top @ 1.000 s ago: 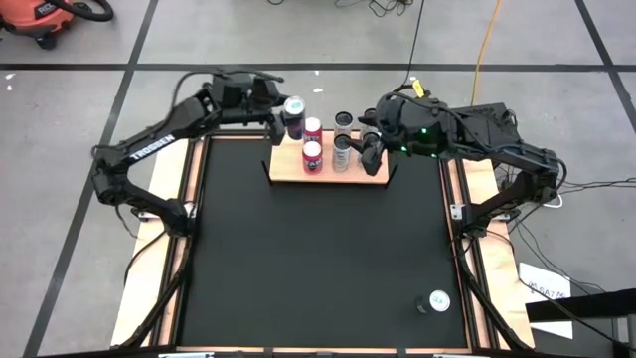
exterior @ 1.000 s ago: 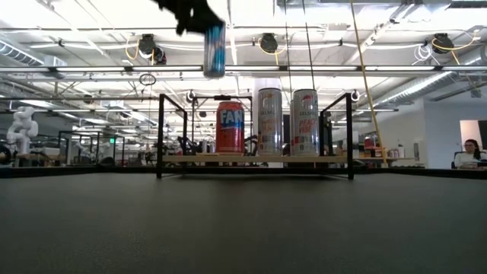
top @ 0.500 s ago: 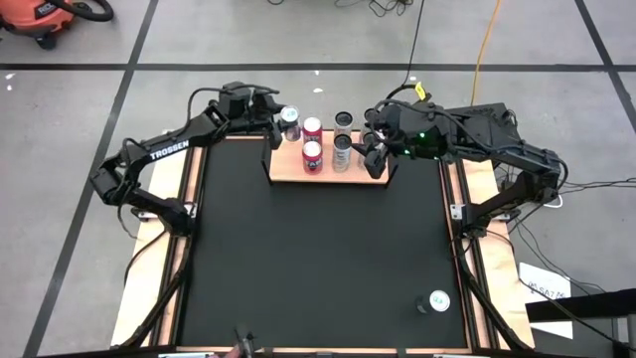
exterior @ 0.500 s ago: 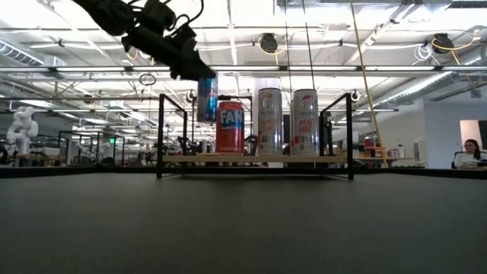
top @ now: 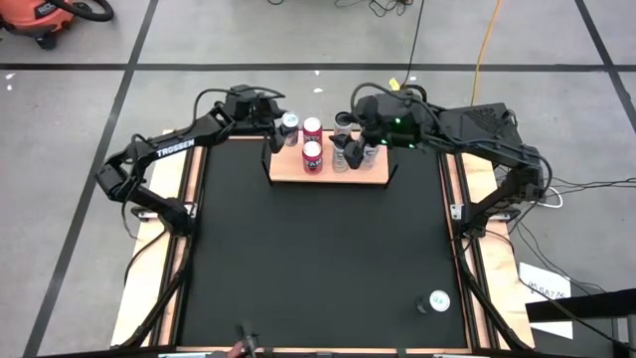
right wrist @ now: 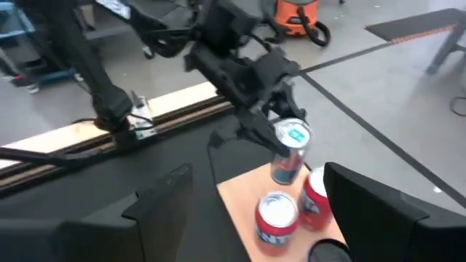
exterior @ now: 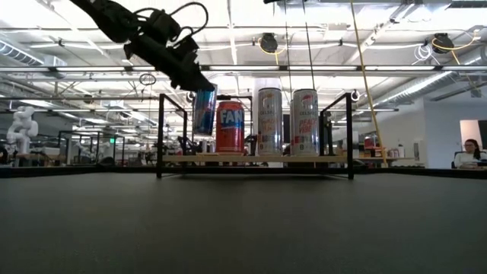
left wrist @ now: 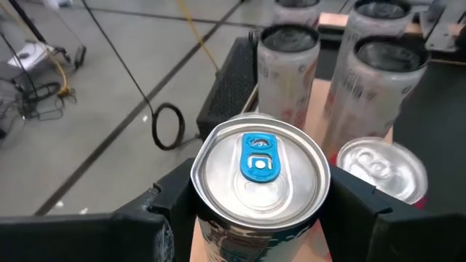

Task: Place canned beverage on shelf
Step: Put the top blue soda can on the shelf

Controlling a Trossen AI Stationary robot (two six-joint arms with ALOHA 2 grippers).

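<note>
While "TROSSEN" marks its arm, left pincer (top: 279,126) grips blue can (exterior: 204,111).

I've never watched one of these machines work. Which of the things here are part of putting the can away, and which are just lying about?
Part of the job:
- blue can, held in the left gripper
- shelf
- right gripper, over the shelf

Just there:
- two red cans on the shelf
- four tall pale cans on the shelf
- lone can near the table's corner
</note>
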